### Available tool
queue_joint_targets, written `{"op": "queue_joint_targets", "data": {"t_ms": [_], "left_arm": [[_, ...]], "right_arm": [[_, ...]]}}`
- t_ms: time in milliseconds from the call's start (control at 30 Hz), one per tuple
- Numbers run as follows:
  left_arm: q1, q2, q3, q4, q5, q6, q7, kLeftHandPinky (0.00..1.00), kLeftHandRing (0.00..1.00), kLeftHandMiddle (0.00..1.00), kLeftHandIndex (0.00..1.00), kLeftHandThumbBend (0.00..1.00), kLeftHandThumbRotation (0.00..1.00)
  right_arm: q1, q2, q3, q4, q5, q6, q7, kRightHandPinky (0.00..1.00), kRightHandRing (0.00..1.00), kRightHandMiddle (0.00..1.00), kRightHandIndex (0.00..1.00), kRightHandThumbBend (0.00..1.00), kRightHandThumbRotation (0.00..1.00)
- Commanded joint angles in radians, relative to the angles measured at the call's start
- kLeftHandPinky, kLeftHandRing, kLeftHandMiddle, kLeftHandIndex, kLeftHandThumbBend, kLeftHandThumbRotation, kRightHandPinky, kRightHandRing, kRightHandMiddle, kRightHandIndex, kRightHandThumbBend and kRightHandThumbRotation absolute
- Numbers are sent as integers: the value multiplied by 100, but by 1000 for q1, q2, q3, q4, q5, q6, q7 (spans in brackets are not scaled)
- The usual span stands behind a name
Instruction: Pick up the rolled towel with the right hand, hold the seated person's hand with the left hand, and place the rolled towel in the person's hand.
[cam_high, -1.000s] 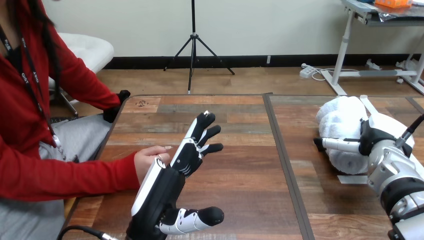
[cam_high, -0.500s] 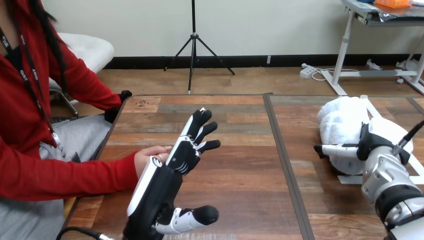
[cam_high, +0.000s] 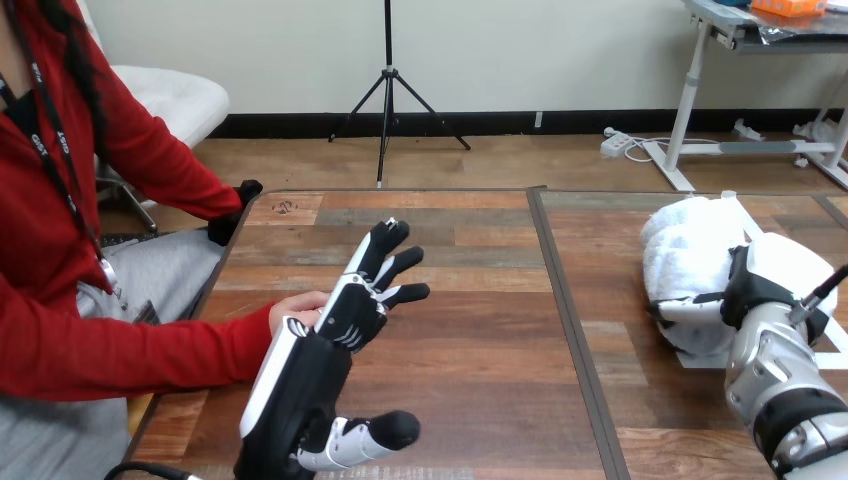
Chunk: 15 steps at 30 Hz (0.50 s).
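Observation:
The white rolled towel (cam_high: 690, 245) lies on the wooden table (cam_high: 480, 330) at the right. My right hand (cam_high: 785, 268) rests over the towel's right side, and its thumb (cam_high: 690, 308) is pressed in against the towel's near side. The person's hand (cam_high: 295, 305) rests on the table's left edge, red sleeve behind it. My left hand (cam_high: 335, 325) stands open just right of it, fingers (cam_high: 385, 255) straight and pointing away, thumb (cam_high: 365, 432) stretched out toward the right. Whether the two hands touch, I cannot tell.
A dark seam (cam_high: 560, 300) runs down the table between the two hands. White tape marks (cam_high: 705, 358) lie on the table by the towel. A black object (cam_high: 235, 205) sits beyond the table's far left corner.
My left hand has drifted left and nearer, closer to the person's hand. My right thumb, stretched out before, has closed against the towel, which shifted slightly right.

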Motion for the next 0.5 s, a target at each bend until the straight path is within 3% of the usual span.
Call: {"op": "queue_joint_targets", "data": {"t_ms": [0, 167, 300, 467], "left_arm": [[-29, 3, 22, -43, 4, -24, 11, 80, 91, 96, 96, 100, 74], [-29, 2, 30, -56, 8, -22, 23, 80, 91, 96, 95, 100, 75], [-26, 1, 39, -68, 15, -18, 32, 81, 91, 96, 95, 100, 75], [-21, 6, 44, -84, 26, -8, 40, 82, 92, 96, 95, 100, 75]], "right_arm": [[15, 16, -25, 6, 20, -26, -45, 27, 40, 76, 72, 67, 1], [27, 5, -46, 8, 38, -59, -65, 31, 44, 69, 68, 70, 0], [34, -3, -62, 8, 58, -90, -75, 33, 45, 58, 60, 70, 0], [44, -11, -72, 8, 64, -123, -95, 34, 44, 52, 56, 69, 0]]}}
